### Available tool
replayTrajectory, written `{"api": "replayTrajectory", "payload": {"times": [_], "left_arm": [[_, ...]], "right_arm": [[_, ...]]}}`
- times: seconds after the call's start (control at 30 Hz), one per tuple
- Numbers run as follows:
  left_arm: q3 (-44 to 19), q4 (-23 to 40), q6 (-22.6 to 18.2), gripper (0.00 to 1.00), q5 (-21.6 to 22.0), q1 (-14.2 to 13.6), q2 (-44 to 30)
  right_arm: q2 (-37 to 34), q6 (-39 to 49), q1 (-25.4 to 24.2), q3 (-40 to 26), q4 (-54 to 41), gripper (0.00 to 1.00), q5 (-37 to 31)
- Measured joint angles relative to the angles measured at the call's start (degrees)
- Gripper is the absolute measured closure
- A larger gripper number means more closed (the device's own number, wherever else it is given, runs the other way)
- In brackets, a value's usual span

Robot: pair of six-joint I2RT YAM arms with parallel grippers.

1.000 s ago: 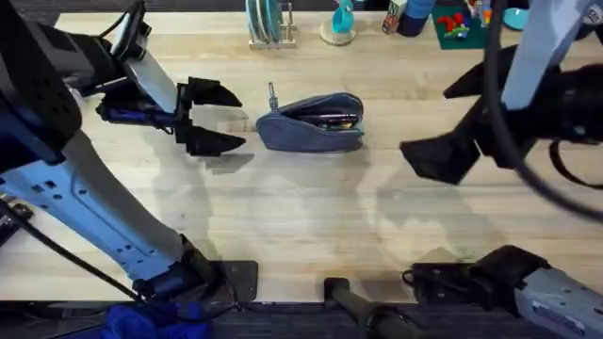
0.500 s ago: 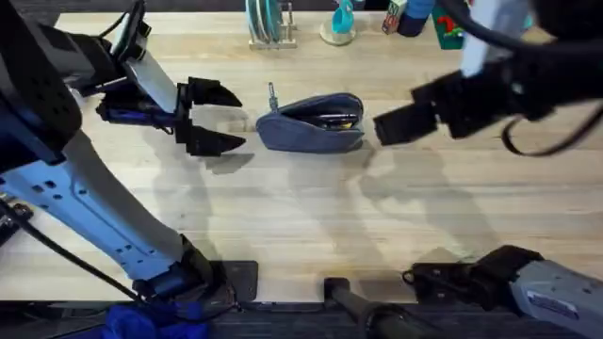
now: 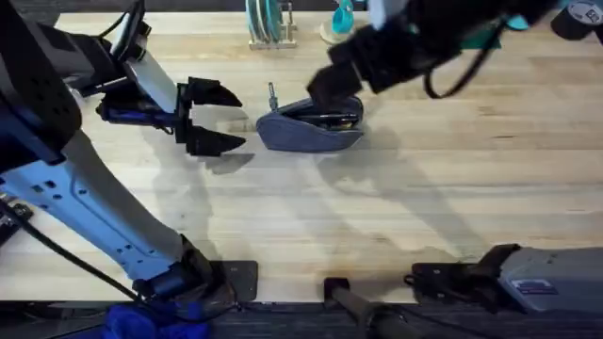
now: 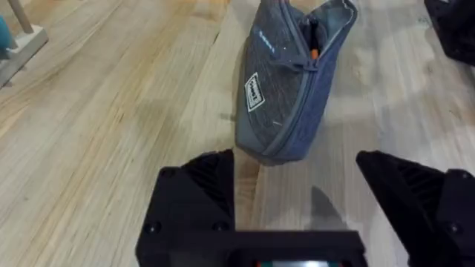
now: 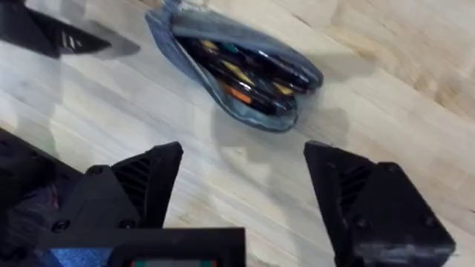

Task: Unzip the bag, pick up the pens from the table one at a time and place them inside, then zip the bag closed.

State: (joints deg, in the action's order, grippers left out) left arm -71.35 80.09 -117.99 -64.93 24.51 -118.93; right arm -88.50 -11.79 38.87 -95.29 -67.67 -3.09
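Mid-table: bag [image 3: 311, 124] unzipped, left gripper [image 3: 219, 117] spread beside it, right gripper [image 5: 241, 194] spread above.

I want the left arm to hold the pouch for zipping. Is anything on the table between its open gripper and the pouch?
Nothing visible. Bare table lies between the left gripper and the pouch. The right gripper hangs at the pouch's other end.

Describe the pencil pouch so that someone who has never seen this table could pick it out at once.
Start at the light wooden table and look toward its far middle, between the two black grippers. There lies the bag, a small grey-blue fabric pouch, long and oval. Its zipper is open, with pens showing inside, and a small label sits on its side.
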Motion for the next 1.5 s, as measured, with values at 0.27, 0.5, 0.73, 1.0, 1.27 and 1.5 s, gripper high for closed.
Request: {"api": "replayTrajectory", "payload": {"times": [0.27,0.5,0.73,1.0,1.27,1.5], "left_arm": [[0.0,0.0,0.0,0.005,0.0,0.0,0.0],[0.0,0.0,0.0,0.005,0.0,0.0,0.0],[0.0,0.0,0.0,0.006,0.0,0.0,0.0],[0.0,0.0,0.0,0.006,0.0,0.0,0.0],[0.0,0.0,0.0,0.005,0.0,0.0,0.0],[0.0,0.0,0.0,0.005,0.0,0.0,0.0]], "right_arm": [[-8.4,-3.7,1.5,-9.2,-1.5,0.005,-0.8],[-11.2,-6.6,2.0,-10.7,0.8,0.005,-0.8],[-11.7,-8.3,3.5,-10.8,3.0,0.006,-0.8],[-15.0,-9.7,4.6,-11.3,4.0,0.005,-0.8],[-16.2,-10.1,4.7,-11.3,5.4,0.005,-0.8],[-16.2,-10.3,4.7,-11.3,6.9,0.006,-0.8]]}}
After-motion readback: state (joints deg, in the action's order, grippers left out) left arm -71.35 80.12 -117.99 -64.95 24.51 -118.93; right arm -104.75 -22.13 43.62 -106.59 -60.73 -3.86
